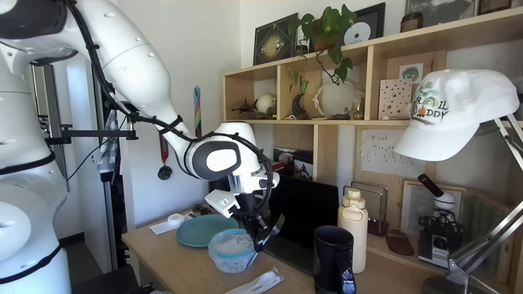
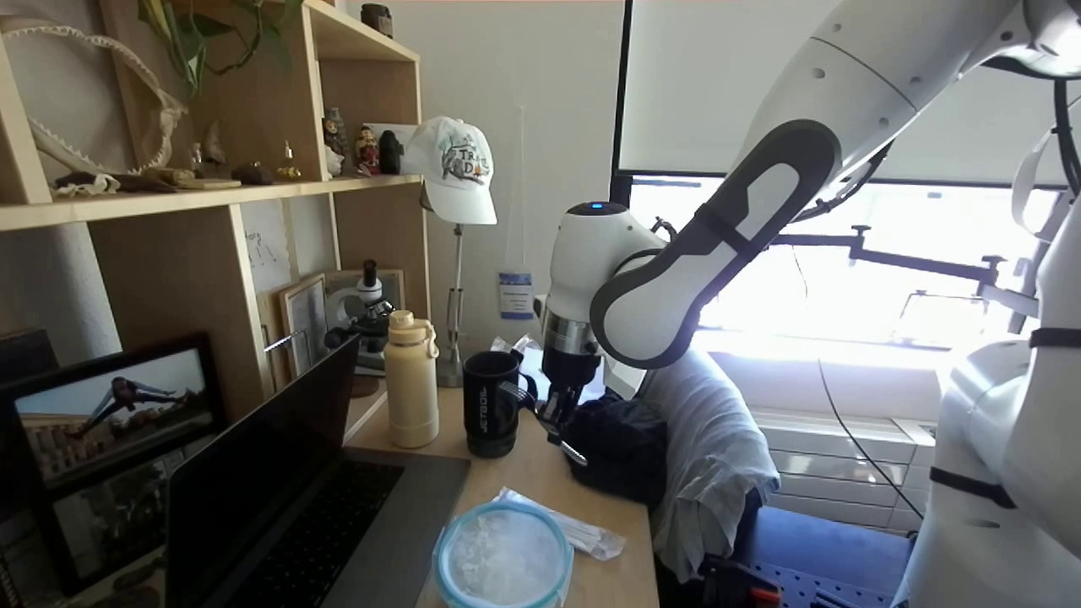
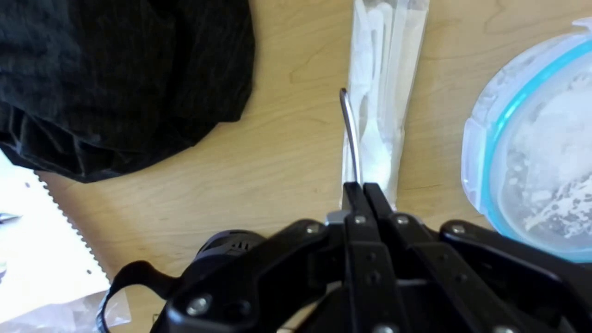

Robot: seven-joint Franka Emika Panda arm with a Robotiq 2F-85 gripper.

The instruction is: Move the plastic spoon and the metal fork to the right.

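The metal fork is held above the table, my gripper (image 3: 361,186) shut on it. In the wrist view its thin handle (image 3: 350,134) sticks out past the fingertips. The metal fork (image 1: 279,224) shows its tines on the laptop side in an exterior view, and they also show as fork tines (image 2: 513,393) in front of the mug. The plastic spoon (image 3: 375,155) lies on the table inside a clear wrapper with other white cutlery, below the fork in the wrist view. That wrapped packet (image 2: 583,532) also shows beside the round tub. The gripper (image 1: 259,246) hangs near that tub's rim in an exterior view.
A tub with a blue-rimmed lid (image 2: 507,557) stands beside the packet. A black mug (image 1: 333,257), a cream bottle (image 1: 353,232) and an open laptop (image 2: 380,507) crowd the shelf side. A dark cloth (image 2: 621,452) and a green plate (image 1: 206,229) also occupy the table.
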